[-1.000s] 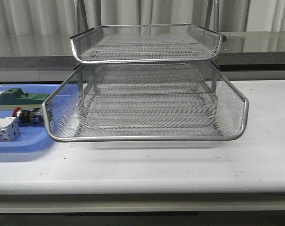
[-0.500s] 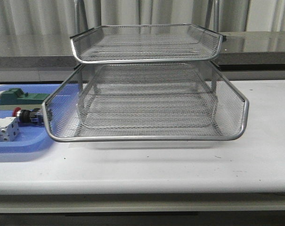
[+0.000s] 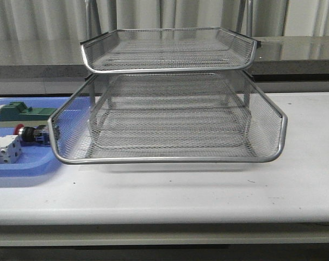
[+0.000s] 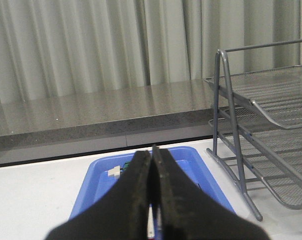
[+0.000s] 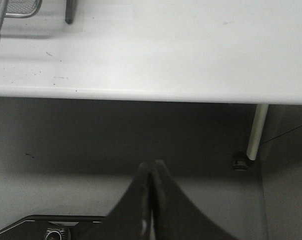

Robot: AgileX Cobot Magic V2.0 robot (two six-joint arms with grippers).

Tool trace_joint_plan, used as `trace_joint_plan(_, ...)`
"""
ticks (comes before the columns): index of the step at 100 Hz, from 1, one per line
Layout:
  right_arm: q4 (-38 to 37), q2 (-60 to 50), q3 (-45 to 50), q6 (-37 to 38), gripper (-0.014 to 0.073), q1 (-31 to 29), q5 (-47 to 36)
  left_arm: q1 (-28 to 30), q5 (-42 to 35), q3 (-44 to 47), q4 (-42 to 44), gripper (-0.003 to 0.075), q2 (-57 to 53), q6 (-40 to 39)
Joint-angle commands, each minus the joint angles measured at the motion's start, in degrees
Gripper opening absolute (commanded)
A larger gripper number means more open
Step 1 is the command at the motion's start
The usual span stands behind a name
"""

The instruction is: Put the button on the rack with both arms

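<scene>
The button [image 3: 31,133], with red cap, black body and blue rear, lies on its side in the blue tray [image 3: 23,168] at the far left in the front view. The silver wire-mesh rack [image 3: 169,157] fills the middle of the table. Neither gripper shows in the front view. In the left wrist view my left gripper [image 4: 151,150] is shut and empty, above the near end of the blue tray [image 4: 200,167]; the button is hidden behind its fingers. The rack's side [image 4: 240,145] shows there. My right gripper [image 5: 151,165] is shut and empty, raised out beyond the table's front edge.
In the blue tray a green block [image 3: 23,113] lies behind the button and a white-grey block [image 3: 5,149] in front of it. A grey counter [image 4: 91,112] and curtains stand behind the table. A table leg [image 5: 256,131] shows in the right wrist view.
</scene>
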Motion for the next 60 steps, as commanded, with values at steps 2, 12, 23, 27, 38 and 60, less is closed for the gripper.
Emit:
trace_joint_plan(2, -1.37, 0.22, -1.90, -0.03, -0.0070, -0.09, -3.14, 0.13, 0.44, -2.99, -3.41, -0.0020, -0.22, -0.63)
trace_joint_plan(12, -1.37, 0.22, -1.90, -0.03, -0.0070, -0.09, -3.14, 0.13, 5.49, -7.20, -4.80, -0.0020, 2.82, -0.63)
trace_joint_plan(23, -1.37, 0.22, -1.90, -0.03, -0.0070, -0.09, -3.14, 0.13, 8.48, -12.49, -7.18, -0.0020, 8.26, -0.63)
trace_joint_plan(27, -1.37, 0.22, -1.90, -0.03, -0.0070, -0.09, -3.14, 0.13, 9.90, -14.80, -9.14, -0.0020, 10.42, -0.63)
trace_joint_plan(38, -1.37, 0.22, -1.90, -0.03, -0.0070, -0.09, -3.14, 0.13, 15.90, -21.69, -10.14, -0.0020, 18.53, -0.63)
trace_joint_plan(60, -1.37, 0.22, -1.90, -0.03, -0.0070, -0.09, -3.14, 0.13, 25.88, -36.57, -9.06, -0.0020, 35.45, -0.63)
